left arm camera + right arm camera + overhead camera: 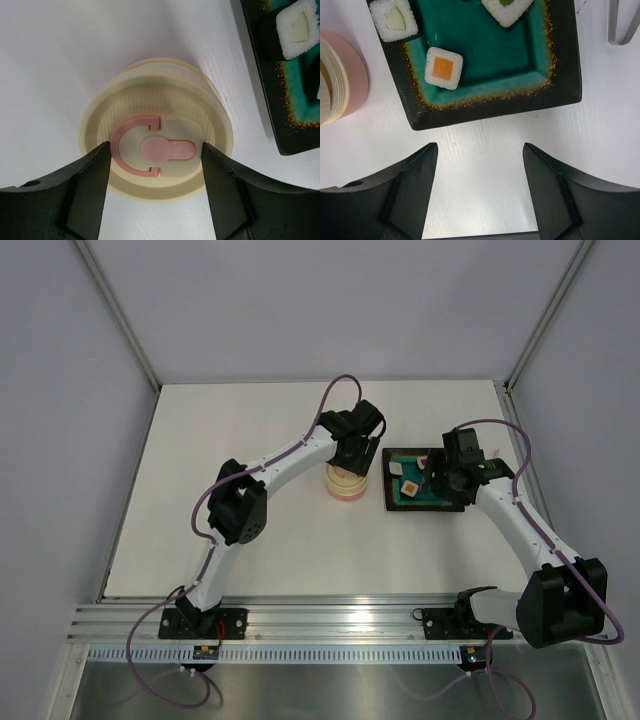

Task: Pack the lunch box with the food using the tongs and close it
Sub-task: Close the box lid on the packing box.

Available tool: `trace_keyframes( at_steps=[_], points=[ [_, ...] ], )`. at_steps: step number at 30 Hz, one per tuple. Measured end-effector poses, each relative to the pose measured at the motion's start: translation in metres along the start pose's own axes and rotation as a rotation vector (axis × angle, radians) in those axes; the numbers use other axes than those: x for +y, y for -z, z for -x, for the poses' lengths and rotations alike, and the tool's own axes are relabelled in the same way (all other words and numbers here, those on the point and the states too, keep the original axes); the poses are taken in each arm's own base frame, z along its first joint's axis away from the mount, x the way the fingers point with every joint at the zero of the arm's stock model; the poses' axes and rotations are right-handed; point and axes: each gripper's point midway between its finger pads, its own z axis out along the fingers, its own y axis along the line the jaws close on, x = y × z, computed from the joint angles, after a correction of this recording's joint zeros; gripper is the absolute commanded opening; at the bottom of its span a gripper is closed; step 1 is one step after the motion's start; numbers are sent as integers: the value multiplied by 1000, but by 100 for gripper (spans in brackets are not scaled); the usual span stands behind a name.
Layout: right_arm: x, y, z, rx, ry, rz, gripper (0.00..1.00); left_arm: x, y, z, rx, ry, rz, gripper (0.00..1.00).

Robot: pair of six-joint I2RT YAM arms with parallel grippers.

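Left gripper (155, 147): jaws closed on the lid (165, 117).
Right gripper (480, 146): jaws wide and empty, above the table (600, 150) beside the tray (560, 75).
Lunch box (356, 75): just beside the tray, lid on top.
Food (443, 68): at least four pieces on the tray.
Tongs (611, 30): on the table, at the tray's other side.

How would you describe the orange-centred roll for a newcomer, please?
Look at the dark tray with the teal middle, beside the pink lunch box. Among its white pieces, this roll alone has an orange centre; the others show pale, green or red.
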Motion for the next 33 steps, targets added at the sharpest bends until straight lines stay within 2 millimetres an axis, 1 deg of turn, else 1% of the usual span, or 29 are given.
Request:
trace_keyframes(
  at_steps=[8, 19, 21, 22, 25, 31, 33],
  points=[
    [-1, 1, -3, 11, 1, -5, 77, -3, -19, -8, 29, -4, 1, 27],
    [-1, 1, -3, 12, 1, -3, 77, -2, -20, -7, 29, -1, -5, 27],
    [-1, 1, -3, 12, 1, -2, 77, -2, -20, -7, 29, 0, -4, 31],
    [-1, 1, -3, 12, 1, -2, 77, -2, -20, -7, 30, -1, -5, 43],
    [-1, 1, -3, 12, 1, -2, 77, -2, -21, -8, 32, 0, -7, 65],
    [-1, 0, -3, 14, 1, -1, 76, -3, -22, -8, 33, 1, -10, 69],
    [-1, 0, -4, 16, 2, -1, 76, -4, -23, -7, 24, 2, -13, 74]
  ],
)
